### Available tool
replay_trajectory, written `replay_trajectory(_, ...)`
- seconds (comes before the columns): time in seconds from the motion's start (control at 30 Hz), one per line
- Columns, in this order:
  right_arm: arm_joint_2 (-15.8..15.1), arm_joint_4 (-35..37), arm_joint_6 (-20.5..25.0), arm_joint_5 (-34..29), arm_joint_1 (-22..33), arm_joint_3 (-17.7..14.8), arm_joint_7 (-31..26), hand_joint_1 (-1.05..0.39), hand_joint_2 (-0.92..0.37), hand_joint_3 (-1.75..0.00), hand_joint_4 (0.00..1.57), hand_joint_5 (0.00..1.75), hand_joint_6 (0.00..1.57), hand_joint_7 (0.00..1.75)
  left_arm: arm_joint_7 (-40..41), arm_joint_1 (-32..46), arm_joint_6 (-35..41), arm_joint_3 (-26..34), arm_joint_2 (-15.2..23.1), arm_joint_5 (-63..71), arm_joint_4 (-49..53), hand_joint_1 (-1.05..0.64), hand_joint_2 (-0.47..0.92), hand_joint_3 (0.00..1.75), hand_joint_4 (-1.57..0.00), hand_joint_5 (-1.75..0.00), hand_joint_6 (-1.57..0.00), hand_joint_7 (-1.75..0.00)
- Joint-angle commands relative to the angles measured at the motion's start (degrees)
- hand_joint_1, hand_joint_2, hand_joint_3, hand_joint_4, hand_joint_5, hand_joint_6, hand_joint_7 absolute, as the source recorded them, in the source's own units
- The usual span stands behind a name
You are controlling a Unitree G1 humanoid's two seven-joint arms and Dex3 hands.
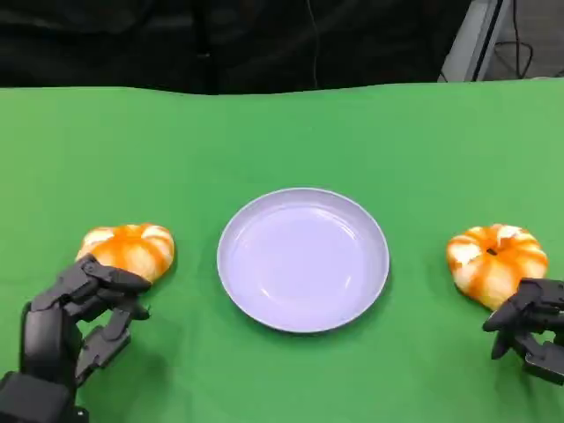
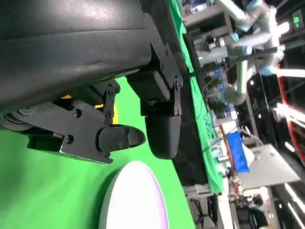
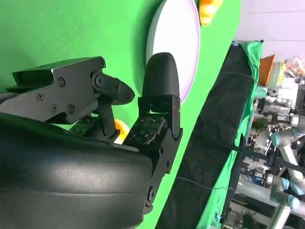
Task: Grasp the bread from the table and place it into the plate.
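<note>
A lavender plate point(image 1: 302, 258) lies in the middle of the green table with nothing in it. One orange-and-white round bread point(image 1: 128, 248) lies to its left, another bread point(image 1: 495, 262) to its right. My left hand point(image 1: 84, 319) sits just in front of the left bread, fingers slightly open above its near side, with no grip on it. My right hand point(image 1: 533, 324) is at the near edge of the right bread, fingers apart. The left wrist view has my left hand point(image 2: 119, 129), a sliver of bread point(image 2: 98, 106) behind its fingers, and the plate point(image 2: 136, 200).
The green cloth point(image 1: 282, 132) runs back to a dark backdrop. The right wrist view has my right hand point(image 3: 119, 105), a bit of bread point(image 3: 121, 129) under its fingers, the plate point(image 3: 174, 43) and the far bread point(image 3: 209, 9). Other robot arms point(image 2: 248, 28) stand beyond the table.
</note>
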Motion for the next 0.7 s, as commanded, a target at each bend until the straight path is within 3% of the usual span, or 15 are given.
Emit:
replay_trajectory(0.03, -1.2, 0.3, -0.4, 0.5, -0.4, -0.4, 0.2, 0.1, -0.81, -0.7, 0.88, 1.4, 0.94, 0.98, -0.6, 0.0, -1.9, 0.1, 1.3, 0.4, 0.6, -0.06, 0.92, 0.41, -0.79, -1.06, -0.91, -0.69)
replay_trajectory(0.13, -1.2, 0.2, -0.3, 0.4, -0.4, -0.3, 0.0, 0.1, -0.8, -0.7, 0.88, 1.4, 0.94, 0.98, -0.4, -0.2, -2.6, 0.1, 1.6, 0.8, 1.2, -0.08, 0.92, 0.36, -0.78, -0.91, -0.96, -0.48)
replay_trajectory(0.17, -1.2, 0.1, -0.2, 0.3, -0.4, -0.3, -0.1, 0.1, -0.8, -0.7, 0.88, 1.4, 0.94, 0.98, -0.4, -0.3, -2.8, 0.2, 1.7, 0.8, 1.4, -0.11, 0.92, 0.33, -0.81, -0.75, -0.99, -0.35)
replay_trajectory(0.23, -1.2, 0.1, 0.0, 0.5, -0.4, -0.3, 0.1, 0.1, -0.8, -0.7, 0.87, 1.4, 0.94, 0.98, -0.2, -0.5, -3.1, 0.1, 2.0, 1.4, 1.8, -0.12, 0.92, 0.31, -0.84, -0.64, -1.02, -0.25)
replay_trajectory(0.3, -1.1, 0.1, 0.1, 0.7, -0.5, -0.4, 0.4, 0.1, -0.8, -0.71, 0.88, 1.41, 0.94, 0.98, 0.3, -0.6, -3.5, -0.1, 2.4, 2.3, 2.1, -0.16, 0.92, 0.29, -0.91, -0.35, -1.04, -0.09)
replay_trajectory(0.4, -1.0, 0.2, 0.2, 0.9, -0.5, -0.5, 0.4, 0.11, -0.8, -0.72, 0.88, 1.41, 0.94, 0.99, 0.0, -0.5, -3.3, 0.0, 2.4, 2.3, 2.0, -0.19, 0.92, 0.26, -0.94, -0.13, -1.0, -0.02)
replay_trajectory(0.7, -1.0, 0.0, 0.4, 0.5, -0.3, -0.3, 0.0, 0.1, -0.81, -0.7, 0.89, 1.39, 0.94, 0.99, 4.4, 0.4, -2.3, -0.2, 3.9, 7.2, -0.4, -0.17, 0.92, 0.26, -0.76, 0.0, -0.7, 0.0)
